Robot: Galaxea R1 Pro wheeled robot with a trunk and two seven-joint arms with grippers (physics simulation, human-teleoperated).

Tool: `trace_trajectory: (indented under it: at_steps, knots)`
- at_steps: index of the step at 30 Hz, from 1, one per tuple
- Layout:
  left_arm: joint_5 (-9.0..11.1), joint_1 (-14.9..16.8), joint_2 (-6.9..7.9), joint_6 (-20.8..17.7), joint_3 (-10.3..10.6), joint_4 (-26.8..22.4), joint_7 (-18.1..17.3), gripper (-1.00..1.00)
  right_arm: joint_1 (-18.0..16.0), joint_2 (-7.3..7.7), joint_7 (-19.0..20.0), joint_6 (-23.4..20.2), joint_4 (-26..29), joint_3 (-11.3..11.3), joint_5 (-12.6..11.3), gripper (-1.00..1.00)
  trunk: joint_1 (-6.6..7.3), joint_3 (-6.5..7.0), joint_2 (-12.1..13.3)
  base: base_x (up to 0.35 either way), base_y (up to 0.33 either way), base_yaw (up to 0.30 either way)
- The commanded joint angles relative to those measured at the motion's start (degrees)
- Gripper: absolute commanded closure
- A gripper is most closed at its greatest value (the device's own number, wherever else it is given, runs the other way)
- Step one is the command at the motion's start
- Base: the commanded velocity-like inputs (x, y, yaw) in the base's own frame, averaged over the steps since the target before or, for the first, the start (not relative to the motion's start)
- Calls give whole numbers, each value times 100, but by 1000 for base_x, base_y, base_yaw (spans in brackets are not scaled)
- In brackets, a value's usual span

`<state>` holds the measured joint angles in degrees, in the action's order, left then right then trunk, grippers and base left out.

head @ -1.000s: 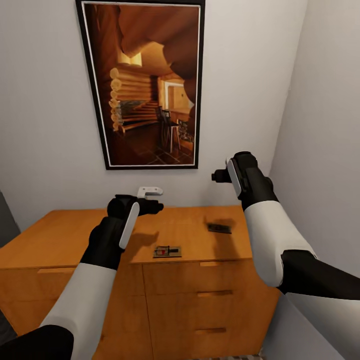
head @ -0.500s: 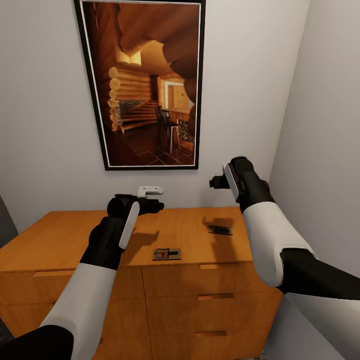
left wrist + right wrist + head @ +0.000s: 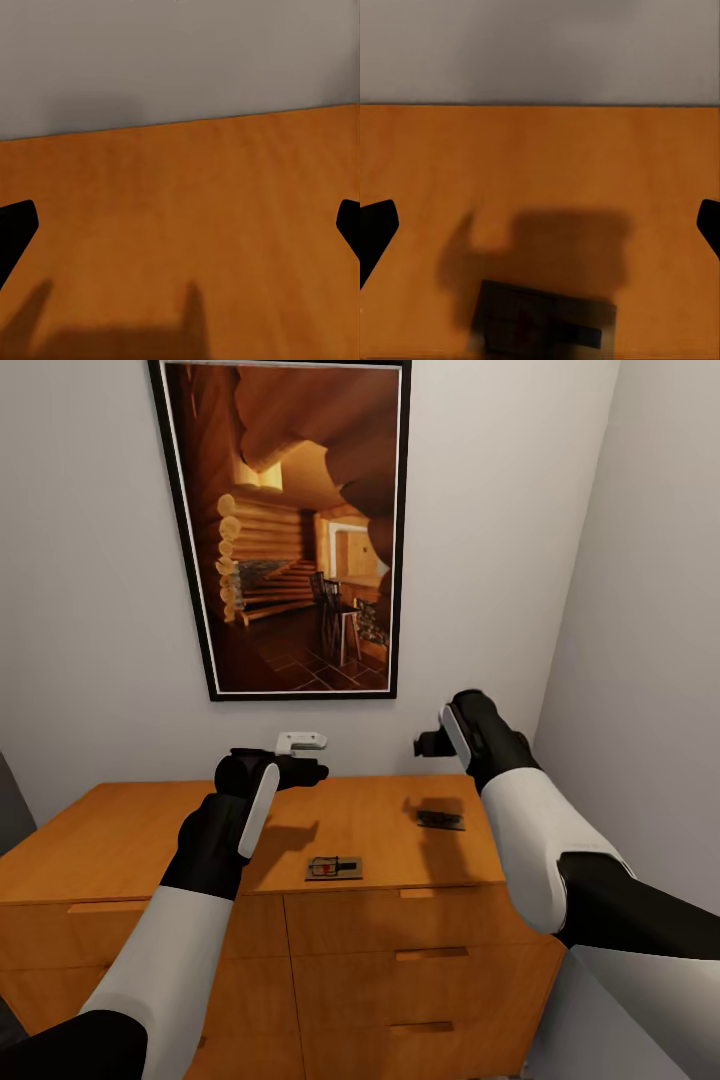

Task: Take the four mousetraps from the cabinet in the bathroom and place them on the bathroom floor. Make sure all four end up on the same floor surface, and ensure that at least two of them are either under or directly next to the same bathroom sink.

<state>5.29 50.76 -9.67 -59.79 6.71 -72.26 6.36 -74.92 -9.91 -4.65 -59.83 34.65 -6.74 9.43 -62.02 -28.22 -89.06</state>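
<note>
- Right gripper [image 3: 425, 743]: jaws spread wide, nothing between them, hanging above the cabinet [image 3: 130, 840] top near its right rear corner. Judged a staging height for a drop.
- Left gripper [image 3: 305, 771]: jaws likewise spread and empty, over bare wood left of centre.
- One mousetrap [image 3: 439, 820] lies flat in shadow just below the right gripper; likely target.
- Second mousetrap [image 3: 334, 867] sits by the front edge, between the arms.
- Framed picture [image 3: 290, 530] on the wall behind.

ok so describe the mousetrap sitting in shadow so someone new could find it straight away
Start at the low orange-brown wooden cabinet below the tall framed cabin picture. Two small flat mousetraps lie on its top. The shadowed mousetrap is the one nearer the right edge, beneath the right gripper; the lit mousetrap lies at the front edge, red spot showing.
</note>
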Motion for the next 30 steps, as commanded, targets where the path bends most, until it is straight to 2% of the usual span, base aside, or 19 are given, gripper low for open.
trace_trajectory:
  at_steps: [1, 14, 30]
  knots:
    - [56, 5, 1, -21, 5, -5, 58, -100, -5, -9, 1, -17, -27, -36, 7, -100, 0, -7, -4, 0, 0, 0]
    - [60, 5, 1, -21, 12, 5, 58, -100, -5, -9, 0, -17, -446, -38, -391, -100, 0, -7, -4, 0, 0, 0]
    - [64, 5, 5, -21, 14, 12, 58, -100, 2, 5, -5, -17, -551, -38, -450, -100, 0, -7, -4, 0, 0, 0]
